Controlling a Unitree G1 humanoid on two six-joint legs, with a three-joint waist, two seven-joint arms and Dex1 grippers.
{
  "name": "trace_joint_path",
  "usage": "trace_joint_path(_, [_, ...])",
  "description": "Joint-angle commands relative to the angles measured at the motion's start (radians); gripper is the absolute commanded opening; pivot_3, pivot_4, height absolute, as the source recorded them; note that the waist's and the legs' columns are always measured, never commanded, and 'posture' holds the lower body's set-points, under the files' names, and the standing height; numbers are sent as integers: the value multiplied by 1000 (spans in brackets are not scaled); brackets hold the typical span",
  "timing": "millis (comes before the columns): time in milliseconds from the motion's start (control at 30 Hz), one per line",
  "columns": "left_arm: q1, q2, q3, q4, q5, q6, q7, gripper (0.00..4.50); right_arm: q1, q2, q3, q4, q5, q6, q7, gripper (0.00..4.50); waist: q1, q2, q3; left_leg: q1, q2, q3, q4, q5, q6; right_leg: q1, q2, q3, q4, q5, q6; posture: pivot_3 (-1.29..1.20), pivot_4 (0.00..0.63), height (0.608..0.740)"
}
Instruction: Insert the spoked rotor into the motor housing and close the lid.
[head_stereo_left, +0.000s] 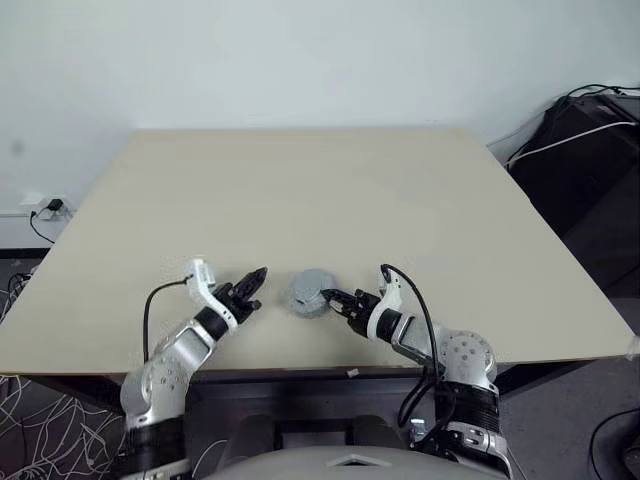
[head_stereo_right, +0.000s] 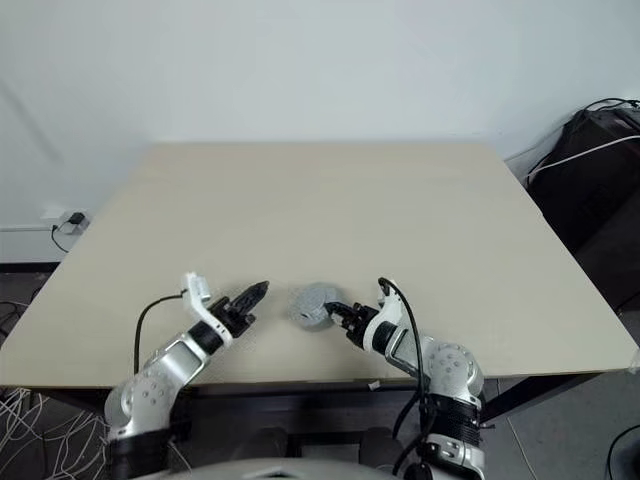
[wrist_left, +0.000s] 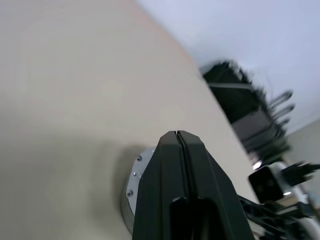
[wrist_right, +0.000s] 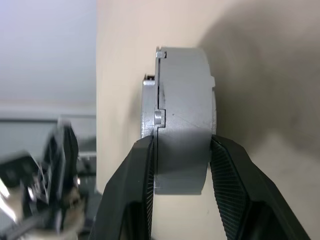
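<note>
Nearest of all, the right gripper (wrist_right: 181, 150) has its two black fingers (wrist_right: 131, 175) pressed against opposite sides of a silver-grey cylindrical assembly — the motor housing (wrist_right: 185, 115) with the lid (wrist_right: 148, 112) seated against it, a thin seam marking where the two parts meet. That claw is partly open, only as wide as the body it grips, and the pads sit flush on the metal. From the head cameras the same assembly (head_stereo_left: 311, 293) is held above the beige table (head_stereo_left: 330, 200), close to the near edge and roughly midway between the two arms, with the right gripper (head_stereo_left: 335, 297) reaching in from the right side. Whether the spoked rotor sits inside cannot be told, since the casing hides its interior. Just left of the assembly, and apart from it, the left gripper (head_stereo_left: 252, 282) hangs above the tabletop with its fingers (wrist_left: 165, 165) pressed together along a thin line, holding nothing; its tips point toward the assembly's rounded edge (wrist_left: 134, 180). Farther out — past the far right corner of the table — dark equipment and cables (head_stereo_left: 585, 140) stand against the pale wall, and a wall socket with a plug (head_stereo_left: 50, 208) sits low on the left. Loose white cabling (head_stereo_left: 40, 430) lies on the floor beneath the near left corner.
</note>
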Motion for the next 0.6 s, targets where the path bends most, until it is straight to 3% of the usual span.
trace_joint_path(33, [48, -45, 17, -51, -124, 31, 16, 893, -18, 82, -1, -53, 90, -31, 25, 1327, -2, 0, 1, 0, 0, 0, 0, 0, 0, 0, 0, 0, 0, 0, 0, 0, 0, 740])
trace_joint_path(400, [185, -119, -7, -52, -357, 44, 87, 4461, -48, 92, 51, -76, 191, -44, -8, 1327, -15, 0, 3, 0, 1, 1, 1, 0, 0, 0, 1, 0, 0, 0, 0, 0, 0, 740])
trace_joint_path(600, [199, -116, -30, -31, -438, 29, 114, 4500, -34, 89, 76, -85, 242, -32, -22, 1327, -16, 0, 3, 0, 1, 1, 1, 0, 0, 0, 1, 0, 0, 0, 0, 0, 0, 740])
